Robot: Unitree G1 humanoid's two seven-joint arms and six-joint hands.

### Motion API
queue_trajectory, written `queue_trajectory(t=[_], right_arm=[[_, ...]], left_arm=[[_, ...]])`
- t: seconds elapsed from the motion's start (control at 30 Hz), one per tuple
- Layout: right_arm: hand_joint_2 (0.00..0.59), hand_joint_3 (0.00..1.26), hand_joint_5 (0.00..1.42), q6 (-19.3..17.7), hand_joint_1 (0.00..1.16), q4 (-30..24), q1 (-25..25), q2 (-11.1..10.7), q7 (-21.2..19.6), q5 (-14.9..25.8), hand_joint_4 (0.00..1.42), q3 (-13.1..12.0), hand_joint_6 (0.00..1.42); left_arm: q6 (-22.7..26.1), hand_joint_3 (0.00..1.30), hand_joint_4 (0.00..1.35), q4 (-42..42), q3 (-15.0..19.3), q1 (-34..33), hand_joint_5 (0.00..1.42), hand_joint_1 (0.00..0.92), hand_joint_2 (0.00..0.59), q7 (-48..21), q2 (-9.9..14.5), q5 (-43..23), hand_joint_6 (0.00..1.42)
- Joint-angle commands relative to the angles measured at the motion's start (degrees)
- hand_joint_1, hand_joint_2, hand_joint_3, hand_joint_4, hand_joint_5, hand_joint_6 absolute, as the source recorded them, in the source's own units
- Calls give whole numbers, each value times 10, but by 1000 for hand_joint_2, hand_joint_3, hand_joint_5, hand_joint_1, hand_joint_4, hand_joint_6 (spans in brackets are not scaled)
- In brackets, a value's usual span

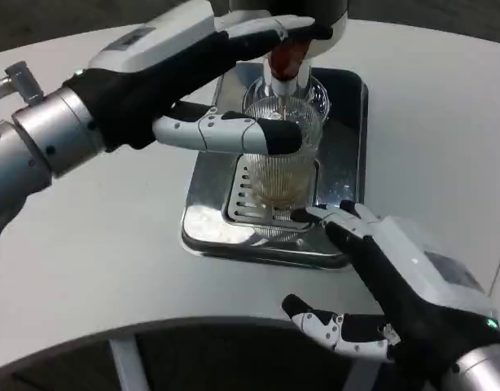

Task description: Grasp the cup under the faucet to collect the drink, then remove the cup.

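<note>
the cup (282,167), a clear ribbed glass, is seen standing upright on the slotted grille of a shiny metal drip tray (203,213), directly under the faucet (287,57), whose reddish spout hangs just above its rim. a little pale liquid is seen at the bottom of the cup. the tray is set on the white desk (103,261), towards its far edge. the left hand (193,90) is stretched in from the left edge of the desk; one finger is laid across the front of the cup near its rim, and the others are reached over the top by the faucet, but the cup is not held between them. the right hand (388,285) is placed near the front right corner of the tray, fingers spread apart and holding nothing, one fingertip close to the edge of the grille.
</note>
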Motion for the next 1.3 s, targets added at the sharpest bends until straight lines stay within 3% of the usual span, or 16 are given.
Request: queue_trajectory(t=[0.03,0.27,0.57,0.97,1.3], right_arm=[[221,194,92,1,895,12,-4,5,-21,-5,155,-2,114],[184,203,161,14,915,35,-16,8,-47,29,192,-35,207],[177,170,171,46,907,54,-34,21,-66,79,182,-59,224],[182,133,150,85,887,80,-49,37,-104,138,174,-69,234],[176,123,159,77,884,129,-61,46,-171,199,174,-73,250]], left_arm=[[1,250,89,2,-19,22,170,0,27,-22,12,21,0],[1,250,89,4,-19,21,170,0,27,-20,11,21,0],[-2,251,96,1,-22,24,170,0,27,-20,13,25,0],[-4,251,98,-6,-23,26,170,0,27,-20,15,31,0],[-8,251,98,-4,-22,30,170,0,27,-19,17,34,0]])
